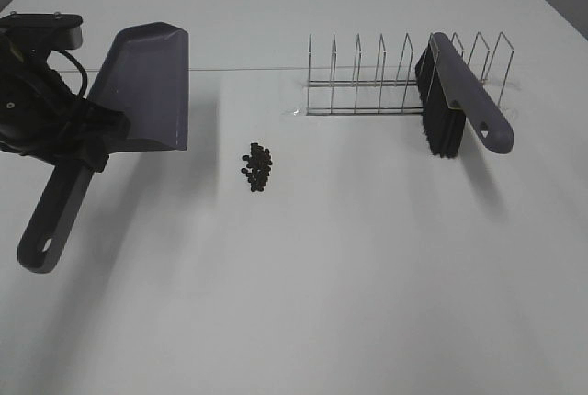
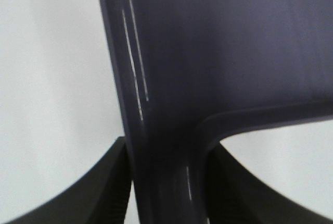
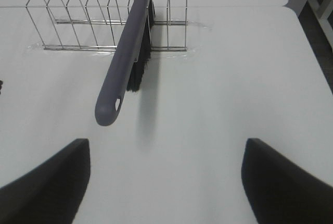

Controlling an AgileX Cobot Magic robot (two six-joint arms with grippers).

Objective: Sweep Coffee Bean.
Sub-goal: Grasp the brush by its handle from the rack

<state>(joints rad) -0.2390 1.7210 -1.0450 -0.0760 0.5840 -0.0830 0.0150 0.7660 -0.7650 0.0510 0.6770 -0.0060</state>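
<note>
Clamping the neck of the grey dustpan [image 1: 147, 83] where handle meets scoop, the left fingers [image 2: 106, 193] press against both sides of it, narrow and firmly holding it. The coffee beans [image 1: 257, 166] lie in a tight dark cluster on the white worktop [image 1: 367, 303], beyond the pan from those fingers and clear of its blade. The right fingers [image 3: 52, 182] stand wide with nothing between them, well short of the brush [image 3: 125, 62], which leans in the wire rack [image 3: 78, 21] ahead of them, its handle end pointing toward them
</note>
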